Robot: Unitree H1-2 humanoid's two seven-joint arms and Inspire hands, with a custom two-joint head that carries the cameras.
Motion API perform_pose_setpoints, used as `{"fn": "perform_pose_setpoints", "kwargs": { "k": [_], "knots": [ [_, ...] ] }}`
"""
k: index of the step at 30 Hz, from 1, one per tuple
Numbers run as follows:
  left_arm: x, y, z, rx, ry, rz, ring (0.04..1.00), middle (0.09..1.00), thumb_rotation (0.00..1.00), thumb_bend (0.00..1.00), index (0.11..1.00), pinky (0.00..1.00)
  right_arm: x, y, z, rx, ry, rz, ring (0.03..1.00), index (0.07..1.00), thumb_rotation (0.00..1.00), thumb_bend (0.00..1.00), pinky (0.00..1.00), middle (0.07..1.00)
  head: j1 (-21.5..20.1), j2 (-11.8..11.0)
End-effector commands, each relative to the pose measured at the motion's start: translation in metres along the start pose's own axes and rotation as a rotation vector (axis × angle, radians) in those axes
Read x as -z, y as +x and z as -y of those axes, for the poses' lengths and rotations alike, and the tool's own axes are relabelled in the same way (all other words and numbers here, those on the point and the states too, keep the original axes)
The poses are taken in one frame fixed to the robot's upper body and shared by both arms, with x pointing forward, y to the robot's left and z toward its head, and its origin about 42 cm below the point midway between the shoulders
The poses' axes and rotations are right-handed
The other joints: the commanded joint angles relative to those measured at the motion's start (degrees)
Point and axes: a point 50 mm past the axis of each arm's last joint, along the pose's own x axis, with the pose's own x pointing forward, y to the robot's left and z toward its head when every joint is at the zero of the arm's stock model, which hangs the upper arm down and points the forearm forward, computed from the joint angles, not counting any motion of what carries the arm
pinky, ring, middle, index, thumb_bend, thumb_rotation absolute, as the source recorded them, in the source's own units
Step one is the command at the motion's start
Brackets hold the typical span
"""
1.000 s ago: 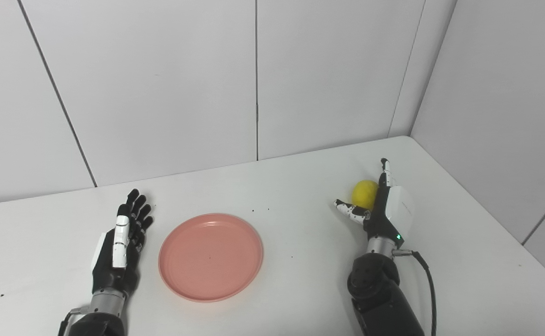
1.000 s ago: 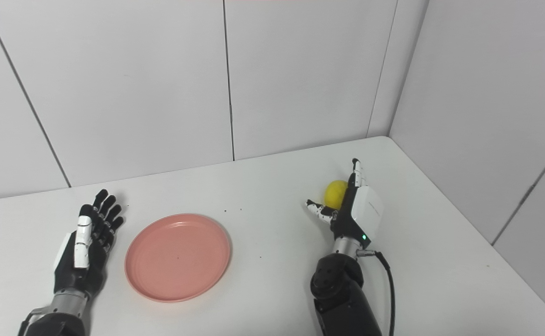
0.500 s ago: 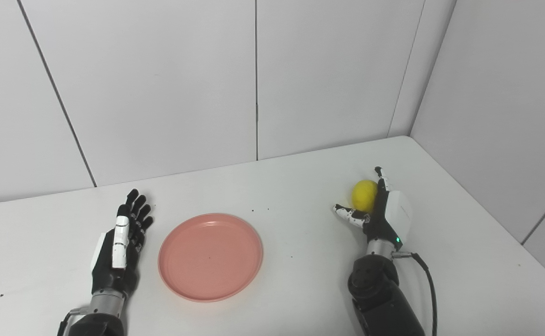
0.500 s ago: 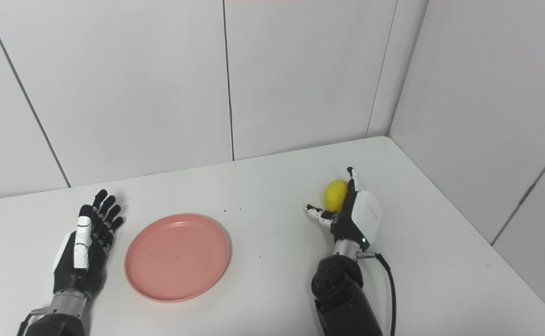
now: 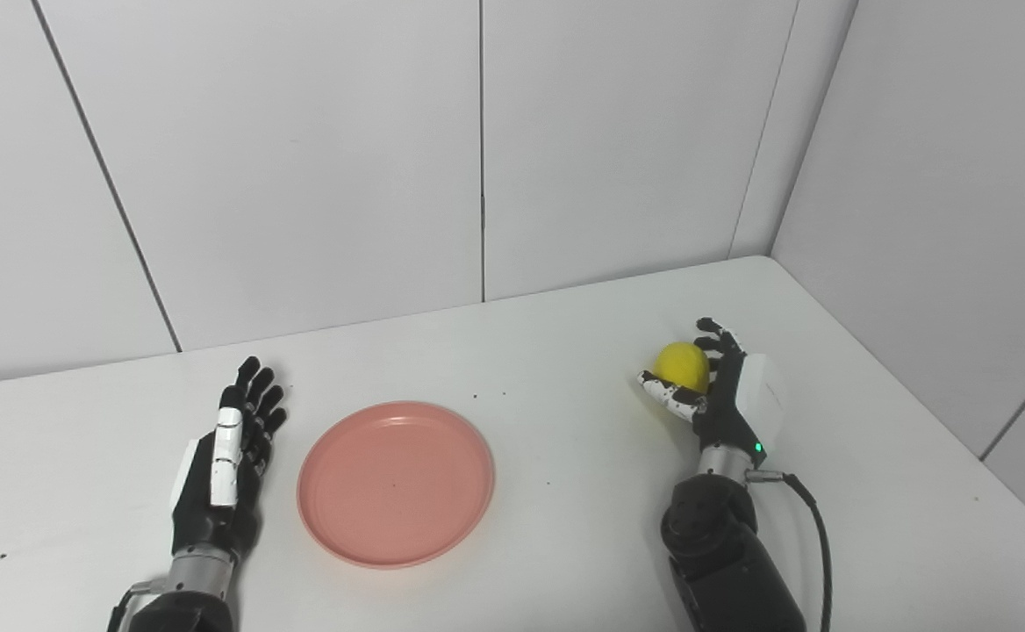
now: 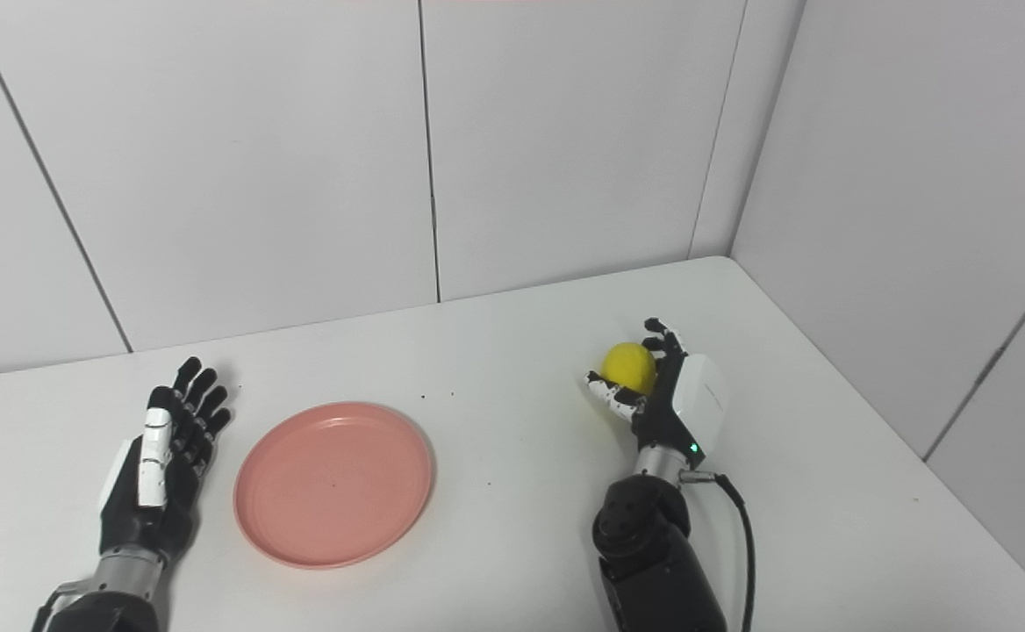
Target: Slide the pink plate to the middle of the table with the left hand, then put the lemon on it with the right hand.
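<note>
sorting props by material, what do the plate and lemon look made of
Plate: probably plastic, judging by its even pink colour, soft sheen and thin raised rim. Lemon: uniform matte yellow with no visible blemishes, so possibly a plastic or foam replica; real fruit cannot be excluded.

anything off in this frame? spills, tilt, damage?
Nothing stands out. The round pink plastic plate lies flat and empty on the white table, which carries a few dark specks. The right hand is closing around the yellow lemon; the left hand rests open beside the plate.

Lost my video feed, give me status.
Right hand closing on lemon. Left hand open, beside pink plate, not touching. Path to plate unobstructed.
</note>
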Motion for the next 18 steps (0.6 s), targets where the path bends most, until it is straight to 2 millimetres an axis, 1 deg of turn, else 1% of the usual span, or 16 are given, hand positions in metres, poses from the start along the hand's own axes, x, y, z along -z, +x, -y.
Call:
{"fn": "perform_pose_setpoints", "kwargs": {
  "k": [1, 6, 7, 8, 10, 12, 16, 18],
  "knots": [
    [0.0115, -0.0090, -0.0026, 0.001, 0.003, -0.025, 0.981, 0.988, 1.00, 0.63, 0.980, 0.98, -0.0135, 0.0044, -0.0028, 0.013, 0.046, 0.036, 0.572, 0.707, 0.00, 0.41, 0.44, 0.667, 0.17, 0.04],
    [0.0112, -0.0094, -0.0017, -0.005, -0.007, -0.029, 0.980, 0.987, 1.00, 0.62, 0.979, 0.97, -0.0133, 0.0049, -0.0016, 0.033, 0.058, 0.016, 0.569, 0.684, 0.00, 0.42, 0.44, 0.657, 0.29, 0.19],
    [0.0111, -0.0095, -0.0015, -0.006, -0.008, -0.029, 0.977, 0.985, 1.00, 0.62, 0.978, 0.97, -0.0129, 0.0050, -0.0013, 0.037, 0.057, 0.013, 0.563, 0.674, 0.00, 0.42, 0.43, 0.643, 0.28, 0.23],
    [0.0109, -0.0096, -0.0012, -0.006, -0.010, -0.028, 0.977, 0.984, 1.00, 0.62, 0.978, 0.97, -0.0128, 0.0050, -0.0010, 0.040, 0.056, 0.005, 0.547, 0.666, 0.00, 0.43, 0.42, 0.631, 0.32, 0.30],
    [0.0110, -0.0095, -0.0009, -0.005, -0.011, -0.027, 0.980, 0.988, 1.00, 0.62, 0.981, 0.97, -0.0127, 0.0049, -0.0006, 0.046, 0.057, -0.003, 0.480, 0.632, 0.00, 0.48, 0.34, 0.573, 0.34, 0.35],
    [0.0110, -0.0095, -0.0005, -0.003, -0.012, -0.027, 0.982, 0.989, 1.00, 0.61, 0.982, 0.97, -0.0131, 0.0044, -0.0003, 0.049, 0.055, -0.006, 0.469, 0.624, 0.00, 0.48, 0.33, 0.563, 0.41, 0.34],
    [0.0109, -0.0098, -0.0002, -0.001, -0.009, -0.026, 0.986, 0.993, 1.00, 0.61, 0.986, 0.98, -0.0142, 0.0028, -0.0003, 0.060, 0.051, -0.004, 0.435, 0.551, 0.00, 0.49, 0.29, 0.541, 0.56, 0.30],
    [0.0111, -0.0096, -0.0004, -0.003, -0.010, -0.026, 0.984, 0.991, 1.00, 0.62, 0.986, 0.98, -0.0151, 0.0019, -0.0003, 0.069, 0.063, 0.005, 0.434, 0.539, 0.00, 0.49, 0.29, 0.538, 0.70, 0.41]
  ]
}}
